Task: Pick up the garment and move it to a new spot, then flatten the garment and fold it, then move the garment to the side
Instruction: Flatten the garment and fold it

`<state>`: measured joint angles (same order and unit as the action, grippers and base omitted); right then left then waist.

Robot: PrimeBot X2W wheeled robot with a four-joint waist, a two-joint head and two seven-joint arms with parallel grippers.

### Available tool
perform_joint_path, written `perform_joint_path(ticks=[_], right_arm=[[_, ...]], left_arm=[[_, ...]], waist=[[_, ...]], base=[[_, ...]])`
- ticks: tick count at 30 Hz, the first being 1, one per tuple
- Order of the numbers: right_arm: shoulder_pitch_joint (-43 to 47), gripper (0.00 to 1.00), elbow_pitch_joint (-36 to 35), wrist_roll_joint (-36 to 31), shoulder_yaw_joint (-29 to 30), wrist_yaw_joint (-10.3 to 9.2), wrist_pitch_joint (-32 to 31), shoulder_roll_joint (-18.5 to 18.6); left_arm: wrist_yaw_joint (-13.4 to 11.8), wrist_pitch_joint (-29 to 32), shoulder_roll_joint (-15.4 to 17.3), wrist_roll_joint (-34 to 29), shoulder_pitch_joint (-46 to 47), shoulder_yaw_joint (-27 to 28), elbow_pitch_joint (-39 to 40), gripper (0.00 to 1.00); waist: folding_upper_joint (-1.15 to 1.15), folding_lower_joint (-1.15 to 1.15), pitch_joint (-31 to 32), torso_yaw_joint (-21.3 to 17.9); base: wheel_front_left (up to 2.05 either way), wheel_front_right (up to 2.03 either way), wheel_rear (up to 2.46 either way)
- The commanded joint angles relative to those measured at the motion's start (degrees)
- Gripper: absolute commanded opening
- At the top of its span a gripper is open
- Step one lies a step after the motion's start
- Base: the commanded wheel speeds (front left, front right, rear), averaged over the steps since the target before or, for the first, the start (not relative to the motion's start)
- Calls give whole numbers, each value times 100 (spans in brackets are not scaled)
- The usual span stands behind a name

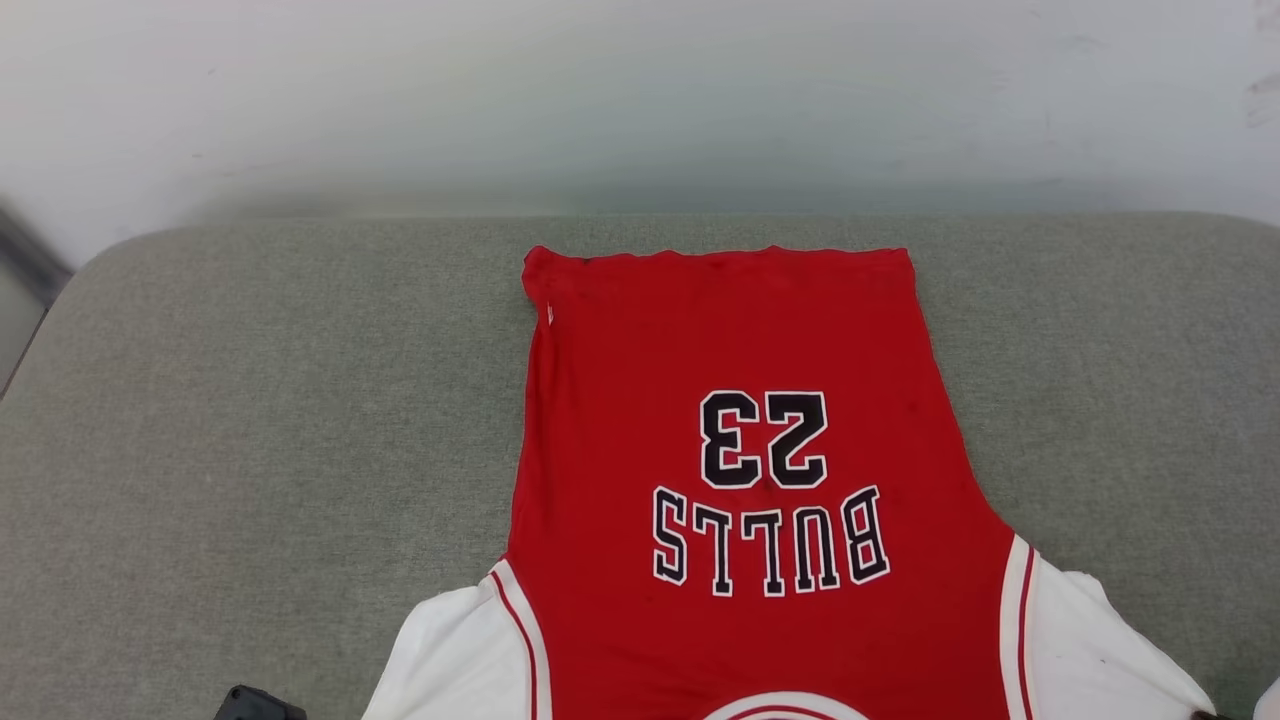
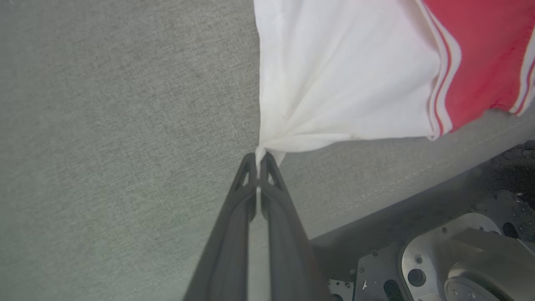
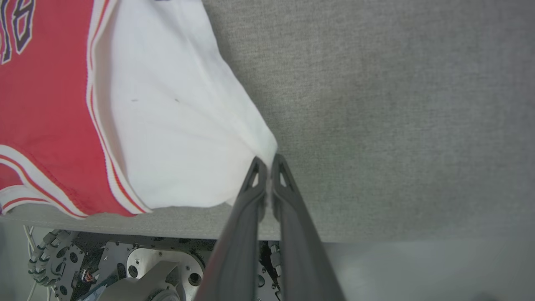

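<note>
1. left pincer (image 2: 259,158): jaws clamped on the outer corner of the left sleeve (image 2: 334,83). Creases fan out from the tips, so the cloth is taut. Probably an outward pull to flatten.
2. red Bulls jersey (image 1: 740,330): front-up on the grey fabric desk (image 1: 250,400), right of centre. The hem is at the far side, the neckline at the near edge by the robot, so the BULLS lettering (image 1: 770,540) and the 23 (image 1: 765,438) read upside down in the head view. Body looks flat; the far-left hem corner curls slightly.
3. right sleeve (image 3: 167,125): white, with the same fan of creases running to its outer corner.
4. right pincer (image 3: 268,161): closed on that corner, mirroring the left. Holding both corners keeps the shoulders square. Looks like the flatten stage, fold not yet started.
</note>
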<state>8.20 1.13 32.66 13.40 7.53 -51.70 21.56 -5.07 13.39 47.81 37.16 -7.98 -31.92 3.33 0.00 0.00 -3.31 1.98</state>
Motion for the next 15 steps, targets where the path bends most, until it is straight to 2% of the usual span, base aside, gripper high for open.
perform_joint_path(ticks=[1,4,5,6,11,15], right_arm=[[67,0,-33,-72,30,-8,-28,-9],[35,0,-125,-21,-19,-8,-129,12],[-1,38,-198,-39,-49,-8,-123,74],[0,100,-217,-15,-78,-6,-223,117],[-365,100,-717,269,-145,-5,-112,327],[-1067,100,-1053,465,-148,-4,-249,434]], left_arm=[[-24,15,-28,-18,2,-18,19,0],[12,18,-59,-30,109,-27,168,0],[22,2,-108,33,140,-7,237,0],[15,9,-155,91,168,15,327,0],[-12,165,-233,207,289,11,911,0],[-140,300,-261,222,396,46,1488,0]], waist=[[0,0,-21,7],[0,0,-96,26],[0,0,-139,37],[0,0,-192,52],[0,0,-509,193],[0,0,-939,341]], base=[[0,0,0],[0,0,0],[0,0,0],[0,0,0],[0,0,0],[0,0,0]])
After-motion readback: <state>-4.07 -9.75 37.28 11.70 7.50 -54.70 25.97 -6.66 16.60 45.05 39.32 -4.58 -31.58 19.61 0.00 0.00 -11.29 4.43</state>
